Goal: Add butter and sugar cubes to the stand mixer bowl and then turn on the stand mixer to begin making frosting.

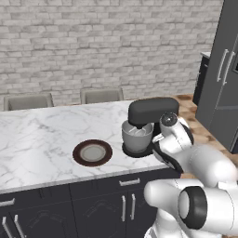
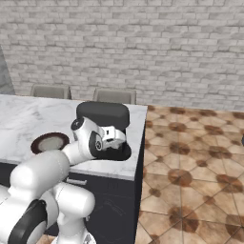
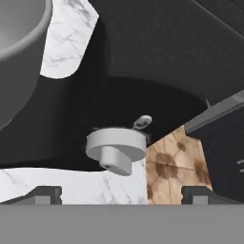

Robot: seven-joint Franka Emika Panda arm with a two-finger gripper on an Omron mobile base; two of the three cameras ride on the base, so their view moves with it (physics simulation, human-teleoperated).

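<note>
The black stand mixer (image 1: 153,110) stands at the right end of the marble counter, its head down over the grey stand mixer bowl (image 1: 137,137). My gripper (image 3: 123,193) is open at the mixer's right side, low by its base. A round grey knob (image 3: 116,145) on the mixer's body lies just ahead, between my fingertips (image 3: 45,193) and apart from them. The bowl's rim (image 3: 19,52) shows at the upper left of the hand view. The brown-rimmed plate (image 1: 92,153) left of the mixer looks bare. The butter and the sugar cubes are out of view.
The counter's right edge (image 2: 143,143) runs just past the mixer (image 2: 103,114), with tiled floor (image 2: 190,157) beyond. Two chairs (image 1: 101,95) stand behind the counter. A dark fridge (image 1: 223,74) stands at the far right.
</note>
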